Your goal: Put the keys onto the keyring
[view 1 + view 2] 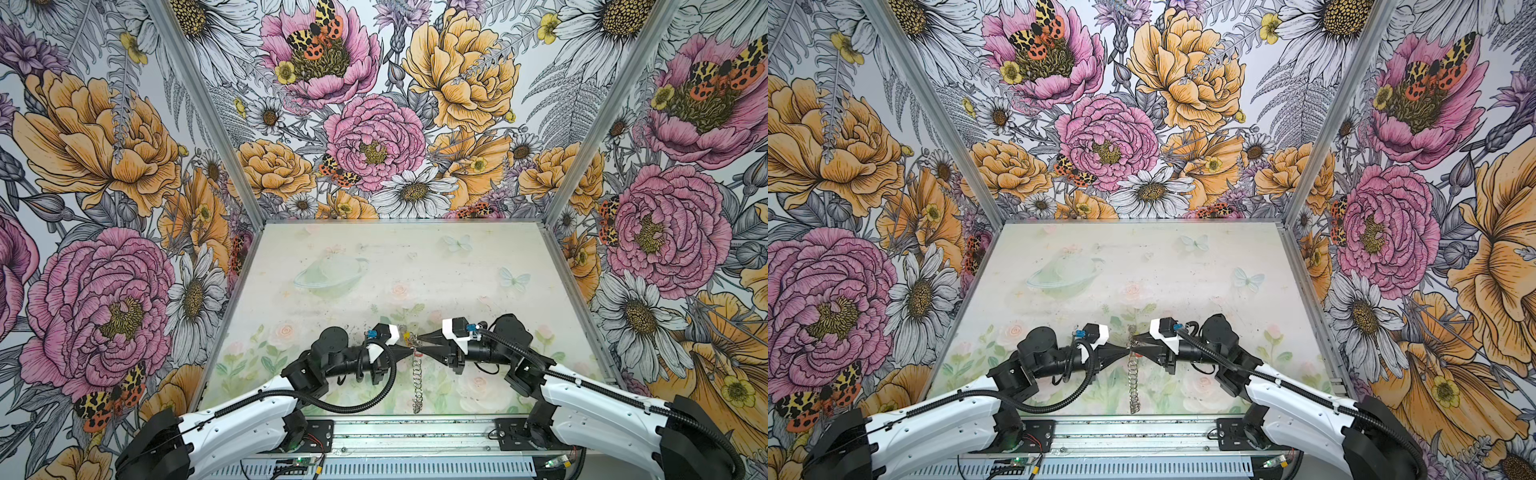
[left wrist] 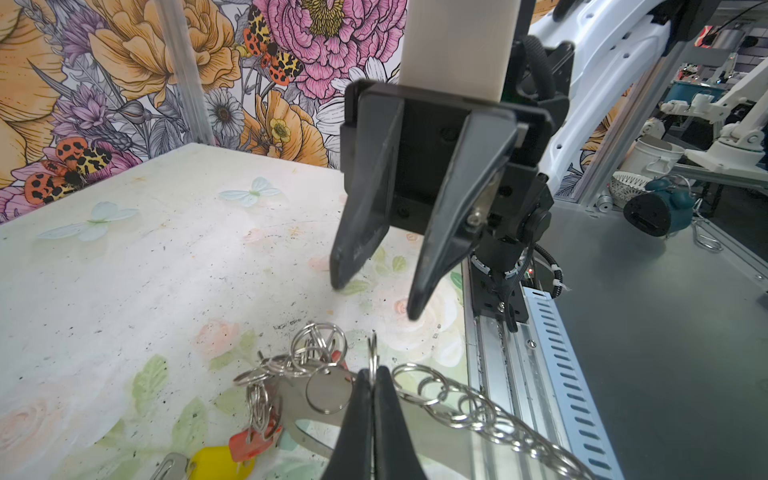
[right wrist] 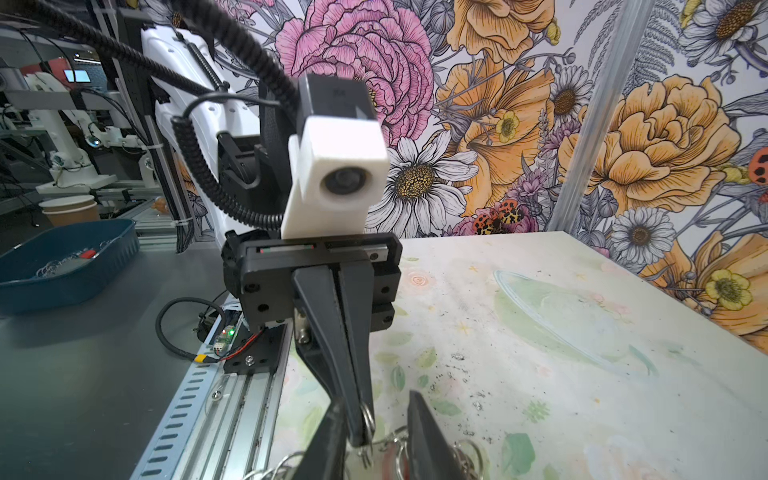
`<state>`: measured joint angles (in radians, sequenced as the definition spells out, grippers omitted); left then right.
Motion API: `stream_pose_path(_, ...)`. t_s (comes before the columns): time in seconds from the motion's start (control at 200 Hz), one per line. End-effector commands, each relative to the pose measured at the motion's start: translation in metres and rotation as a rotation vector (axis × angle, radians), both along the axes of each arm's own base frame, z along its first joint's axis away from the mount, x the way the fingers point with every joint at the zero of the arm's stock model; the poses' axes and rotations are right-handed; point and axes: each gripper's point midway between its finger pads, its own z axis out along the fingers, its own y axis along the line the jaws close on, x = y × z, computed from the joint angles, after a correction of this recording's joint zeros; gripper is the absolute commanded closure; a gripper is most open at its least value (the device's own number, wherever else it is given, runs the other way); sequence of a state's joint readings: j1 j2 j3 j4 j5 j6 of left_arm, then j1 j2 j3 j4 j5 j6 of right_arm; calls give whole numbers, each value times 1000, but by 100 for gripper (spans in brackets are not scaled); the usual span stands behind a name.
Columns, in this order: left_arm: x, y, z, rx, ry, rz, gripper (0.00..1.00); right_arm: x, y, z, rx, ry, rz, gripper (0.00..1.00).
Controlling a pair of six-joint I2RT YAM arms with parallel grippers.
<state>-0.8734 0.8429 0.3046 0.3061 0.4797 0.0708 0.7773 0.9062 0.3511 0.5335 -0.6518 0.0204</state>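
Tightly, left claw (image 2: 372,374) on keyring (image 2: 293,405).

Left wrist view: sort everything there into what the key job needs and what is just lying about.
Job:
keyring, pinched by the shut left hand
yellow-tagged key
red-tagged key
open right hand

Lying about, beyond the table:
teal object
white bucket
white perforated bowl

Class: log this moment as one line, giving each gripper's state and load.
left gripper: shut on small silver split ring of grey metal keyring | right gripper: open, empty | yellow-tagged silver key: attachment unclear
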Motion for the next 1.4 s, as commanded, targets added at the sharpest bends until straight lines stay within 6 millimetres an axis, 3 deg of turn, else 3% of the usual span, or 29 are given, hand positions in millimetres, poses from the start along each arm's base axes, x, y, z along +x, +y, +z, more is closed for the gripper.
stream_pose_path(0.0,1,2,12,-5,-53,12,100,8,-11,21,36,-41,-73,65)
stream_pose_path(0.145,8,5,10,9,-53,56,100,28,-21,10,-58,6,-205,65)
stream_pose_path(0.24,24,10,9,35,-33,153,100,61,-34,-4,-106,113,-410,61)
stream_pose_path(0.33,41,21,9,53,-7,272,100,95,-48,-28,-214,255,-609,63)
stream_pose_path(0.44,58,37,15,47,35,409,100,122,-57,-62,-358,406,-773,66)
stream_pose_path(0.616,70,56,24,40,62,534,100,135,-39,-99,-419,597,-800,68)
stream_pose_path(0.791,74,72,34,1,50,610,100,139,-21,-117,-443,684,-796,68)
stream_pose_path(0.946,81,107,43,-66,16,774,100,137,-5,-136,-495,735,-776,67)
stream_pose_path(1.031,77,122,45,-103,6,814,100,130,9,-144,-539,737,-762,66)
stream_pose_path(1.181,69,144,52,-153,-3,862,100,134,18,-154,-571,747,-794,65)
stream_pose_path(1.391,65,163,52,-185,-4,926,100,133,37,-169,-624,757,-794,63)
